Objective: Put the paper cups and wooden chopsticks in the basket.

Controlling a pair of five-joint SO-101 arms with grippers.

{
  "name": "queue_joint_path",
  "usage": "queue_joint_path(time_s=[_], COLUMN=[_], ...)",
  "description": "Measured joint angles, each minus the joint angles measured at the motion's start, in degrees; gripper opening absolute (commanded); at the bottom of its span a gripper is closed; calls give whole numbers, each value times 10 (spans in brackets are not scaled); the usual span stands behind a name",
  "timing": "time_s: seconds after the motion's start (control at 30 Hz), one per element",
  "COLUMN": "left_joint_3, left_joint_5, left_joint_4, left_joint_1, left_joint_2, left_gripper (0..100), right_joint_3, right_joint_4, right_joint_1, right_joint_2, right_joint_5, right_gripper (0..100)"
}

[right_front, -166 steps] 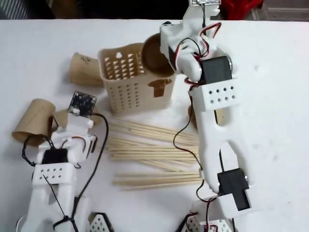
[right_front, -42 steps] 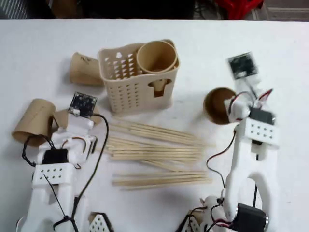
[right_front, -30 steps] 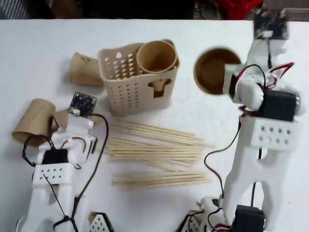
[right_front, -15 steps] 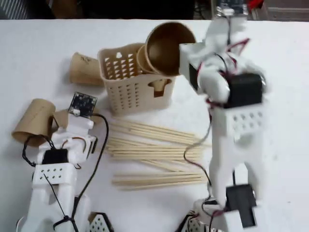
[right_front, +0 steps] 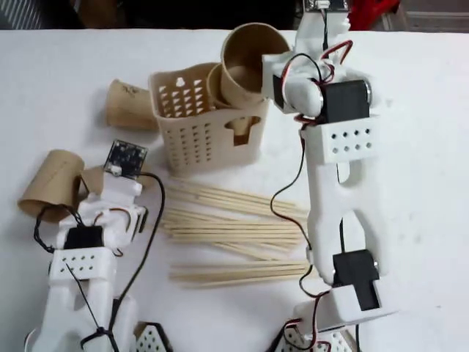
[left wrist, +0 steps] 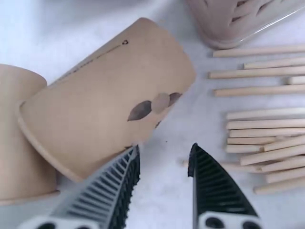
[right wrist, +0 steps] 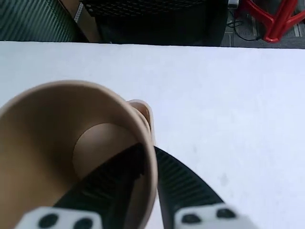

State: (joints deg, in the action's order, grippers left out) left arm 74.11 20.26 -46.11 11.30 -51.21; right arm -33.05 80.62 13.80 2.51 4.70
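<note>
White desk [right_front: 410,147], basket [right_front: 198,136] near the back with one paper cup [right_front: 215,86] inside, and chopsticks [right_front: 234,231] lying loose in front of it. Right claw [right wrist: 145,157] is pinching a second cup [right_front: 245,55] by its rim over the basket's right end. Left claw [left wrist: 164,150] is spread, right next to a tipped-over cup [left wrist: 105,109].

Five paper cups [right_front: 128,105], one basket [right_front: 198,136], perhaps fifteen wooden chopsticks [right_front: 234,235]

Table [right_front: 418,147]: white
Basket [right_front: 198,136]: upright, far middle
Chopsticks [right_front: 234,235]: loose pile near basket
Paper cups [right_front: 50,183]: on their sides, at left
</note>
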Motion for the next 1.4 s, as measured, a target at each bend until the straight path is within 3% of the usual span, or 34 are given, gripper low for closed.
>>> queue_joint_path(time_s=[0.37, 1.4], left_joint_3=[0, 0], left_joint_5=[0, 0], left_joint_4=[0, 0], left_joint_1=[0, 0], left_joint_2=[0, 0], left_gripper=[177, 177], right_joint_3=[-3, 22], right_joint_4=[-28, -88], right_joint_1=[40, 43], right_joint_2=[7, -30], right_joint_5=[0, 0], right_gripper=[19, 18])
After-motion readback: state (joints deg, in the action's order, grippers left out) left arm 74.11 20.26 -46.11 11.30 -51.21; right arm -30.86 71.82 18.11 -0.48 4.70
